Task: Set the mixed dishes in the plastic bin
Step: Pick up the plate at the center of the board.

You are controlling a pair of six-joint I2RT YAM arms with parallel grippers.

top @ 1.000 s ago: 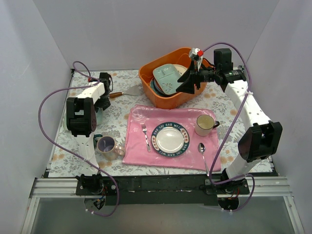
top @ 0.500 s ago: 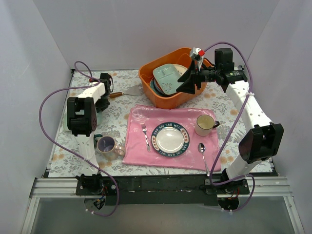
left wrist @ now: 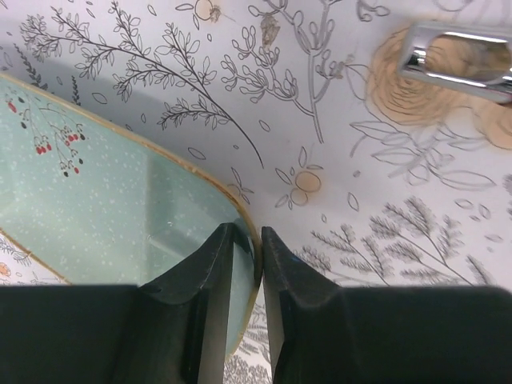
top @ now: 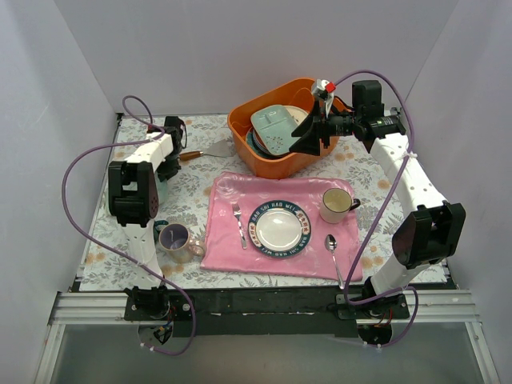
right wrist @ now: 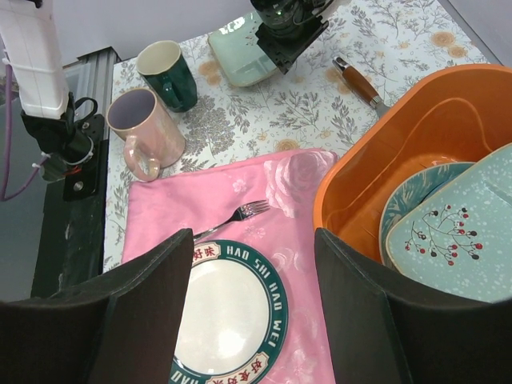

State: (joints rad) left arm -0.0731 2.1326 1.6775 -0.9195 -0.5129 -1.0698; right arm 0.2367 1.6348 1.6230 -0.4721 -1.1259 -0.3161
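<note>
Narrowing moments ago, our left jaws now clamp the pale mint plate's (left wrist: 104,200) rim; our right jaws hang apart over the orange bin (right wrist: 432,112); lifting seems next.

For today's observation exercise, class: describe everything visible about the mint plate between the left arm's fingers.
The pale mint squarish plate looks like glazed ceramic, speckled, with a tan rim, a rounded corner and red berry sprigs. It lies about flat on the floral cloth, near the dark green mug. Fingers of the left gripper pinch its rim.
</note>
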